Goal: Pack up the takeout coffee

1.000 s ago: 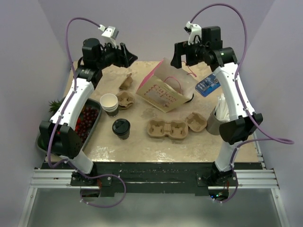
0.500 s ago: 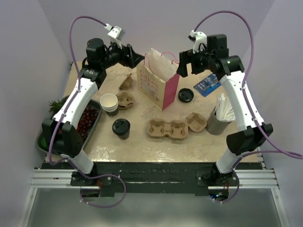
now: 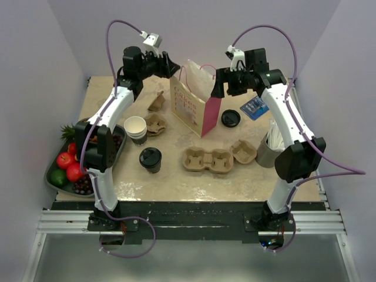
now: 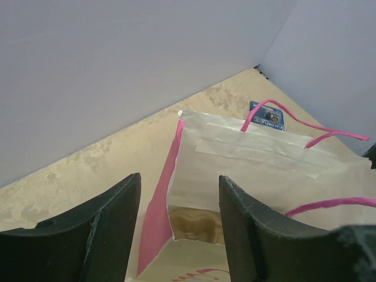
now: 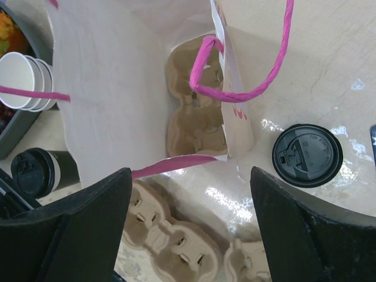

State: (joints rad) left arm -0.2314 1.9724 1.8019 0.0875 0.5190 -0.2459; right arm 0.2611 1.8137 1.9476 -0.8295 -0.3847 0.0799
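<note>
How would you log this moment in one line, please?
bag upright, open; takeout coffee on table, unpacked; left gripper open; right gripper open

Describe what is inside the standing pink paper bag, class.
A brown pulp cup carrier lies at the bottom of the bag. Its walls cover the carrier's edges, so anything beside it cannot be seen. The takeout coffee stands outside, on the table.

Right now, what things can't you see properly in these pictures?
Top view: the print on the blue packet is too small to read.
Right wrist view: the wall of the paper bag covers the lower part of the takeout coffee, and its lid hides whatever is inside.
Left wrist view: the wall of the paper bag hides most of the cup carrier inside it.
</note>
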